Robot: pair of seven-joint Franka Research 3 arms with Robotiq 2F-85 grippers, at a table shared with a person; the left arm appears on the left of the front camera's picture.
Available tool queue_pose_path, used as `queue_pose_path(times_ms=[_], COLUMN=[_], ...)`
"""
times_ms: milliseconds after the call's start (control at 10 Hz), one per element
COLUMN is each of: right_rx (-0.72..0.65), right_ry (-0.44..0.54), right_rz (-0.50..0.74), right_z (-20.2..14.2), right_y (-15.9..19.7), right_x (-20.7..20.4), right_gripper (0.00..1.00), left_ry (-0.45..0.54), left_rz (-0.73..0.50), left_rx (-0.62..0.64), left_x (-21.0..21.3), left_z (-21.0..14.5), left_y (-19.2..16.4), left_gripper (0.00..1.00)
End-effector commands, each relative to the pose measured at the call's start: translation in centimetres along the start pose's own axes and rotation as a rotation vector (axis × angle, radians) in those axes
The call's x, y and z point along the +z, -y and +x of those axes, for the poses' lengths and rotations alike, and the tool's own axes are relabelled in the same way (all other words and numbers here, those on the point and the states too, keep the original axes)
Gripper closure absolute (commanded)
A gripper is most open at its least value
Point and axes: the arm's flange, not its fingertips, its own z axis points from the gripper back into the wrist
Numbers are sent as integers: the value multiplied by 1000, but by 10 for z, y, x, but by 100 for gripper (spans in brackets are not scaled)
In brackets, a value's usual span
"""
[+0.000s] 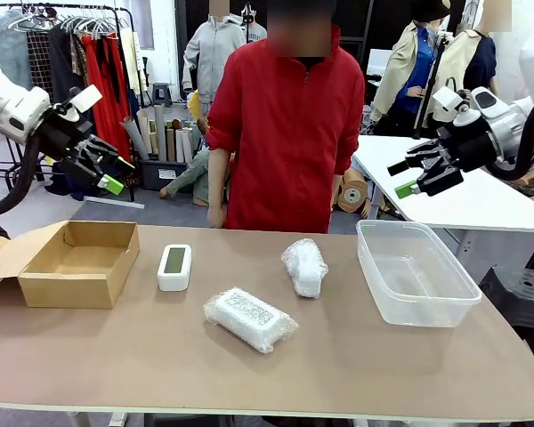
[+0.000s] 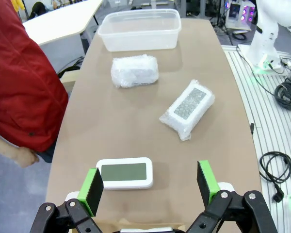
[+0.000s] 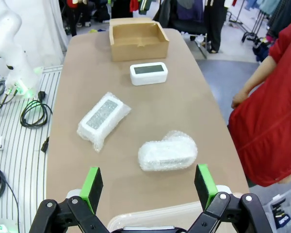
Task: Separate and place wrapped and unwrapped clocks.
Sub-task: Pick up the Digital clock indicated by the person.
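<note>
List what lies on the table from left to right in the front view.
cardboard box → bare white clock → nearer bubble-wrapped clock → farther bubble-wrapped clock → clear plastic tub

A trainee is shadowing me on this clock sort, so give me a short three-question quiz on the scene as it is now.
1. True or false: the bare white rectangular digital clock lies inside the open brown cardboard box.
2. The bubble-wrapped white block farther from the robot lies closest to: A the cardboard box; B the clear rectangular plastic tub; C the digital clock.
3. Fill in: the fingers of the left gripper and the right gripper are both ____.
Key: 1 false, the clock sits on the table beside the box; 2 B; 3 open, holding nothing.
</note>
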Motion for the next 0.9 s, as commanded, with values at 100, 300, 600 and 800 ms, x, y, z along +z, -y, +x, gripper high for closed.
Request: queue_pose_path(times_ms=[100, 300, 600, 800], right_rx=[0, 0, 0, 0], right_ry=[0, 0, 0, 0], right_rz=[0, 0, 0, 0], right_z=[0, 0, 0, 0], right_y=[0, 0, 0, 0], right_x=[0, 0, 0, 0], right_gripper=[0, 0, 0, 0], left_ry=[0, 0, 0, 0], left_rz=[2, 2, 2, 2], left_rx=[-1, -1, -1, -1], left_x=[1, 1, 1, 1], left_z=[0, 0, 0, 0], left_y=[0, 0, 0, 0], left_gripper=[0, 0, 0, 0])
